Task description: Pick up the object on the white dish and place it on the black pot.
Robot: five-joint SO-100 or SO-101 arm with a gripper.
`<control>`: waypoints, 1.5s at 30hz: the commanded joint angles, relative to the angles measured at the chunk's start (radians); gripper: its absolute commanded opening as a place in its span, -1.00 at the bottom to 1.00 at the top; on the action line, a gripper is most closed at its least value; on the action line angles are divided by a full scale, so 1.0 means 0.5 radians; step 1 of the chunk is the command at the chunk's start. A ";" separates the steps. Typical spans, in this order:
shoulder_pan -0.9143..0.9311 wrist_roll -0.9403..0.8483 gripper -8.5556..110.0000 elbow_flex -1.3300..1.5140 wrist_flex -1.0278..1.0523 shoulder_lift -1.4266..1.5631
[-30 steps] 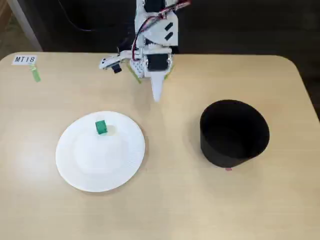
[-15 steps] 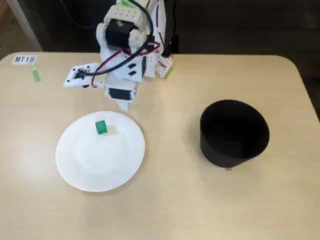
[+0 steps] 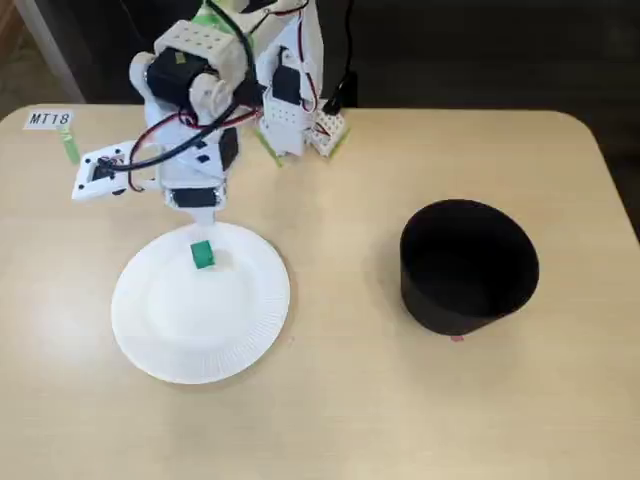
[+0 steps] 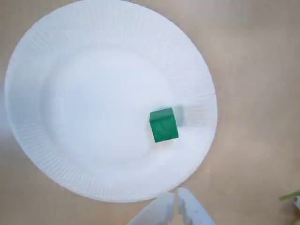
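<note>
Tan table [image 3: 330, 400]: tiny green cube [image 4: 163, 124] on ribbed white plate [image 4: 56, 154]; tool [image 4: 177, 202] pressed together.

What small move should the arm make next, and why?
Probably open the gripper and lower it forward over the green block. Its fingertips look nearly closed and sit just outside the plate rim, while the block lies untouched on the plate.

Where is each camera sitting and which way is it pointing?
Fixed view: above the table's front, looking down and back at the white dish, black pot and whole arm.
Wrist view: on the arm, facing straight down at the dish; only the gripper tips show, jaws nearly together.
Both show the dish and green cube.
</note>
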 commanded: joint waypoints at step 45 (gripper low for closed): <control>0.193 -0.202 -0.41 0.402 -0.371 -0.021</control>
